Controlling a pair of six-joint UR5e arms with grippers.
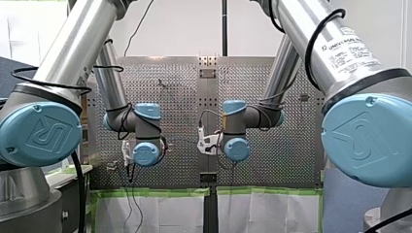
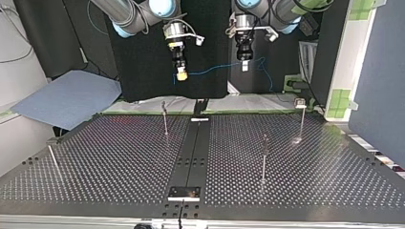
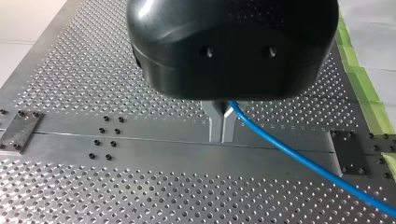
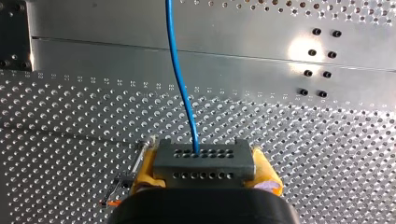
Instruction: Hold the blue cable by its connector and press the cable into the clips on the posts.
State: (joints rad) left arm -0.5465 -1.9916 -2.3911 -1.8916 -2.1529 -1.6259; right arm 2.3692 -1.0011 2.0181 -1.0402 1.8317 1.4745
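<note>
You have the thin blue cable [image 2: 216, 68], judged light and limp, slung well above the slim metal posts [image 2: 264, 157], with your right gripper [image 4: 204, 173] clamped by its yellow pads [image 4: 144, 172] on the rigid grey perforated connector block [image 4: 204, 161], which is the proper hold, and your left gripper [image 3: 222, 133] closed on the cable itself.

In the left wrist view the black housing [image 3: 231, 46] of my left pincer [image 3: 222, 138] covers the roots of its metal fingers [image 3: 215, 122] and the stretch of blue cable [image 3: 303, 161] passing under it. The cable's other end runs out of the frame. In the right wrist view my right pincer [image 4: 204, 161] is cut off at the edge and hides the rear of the connector [image 4: 205, 164]. A small metal piece [image 4: 125, 179] beside it is too blurred to name. In the front view both pincers sit partly hidden behind the wrist joints [image 1: 145, 153]. In the top view the clips [image 2: 300, 102] on the posts [image 2: 264, 160] are too small to make out.
</note>
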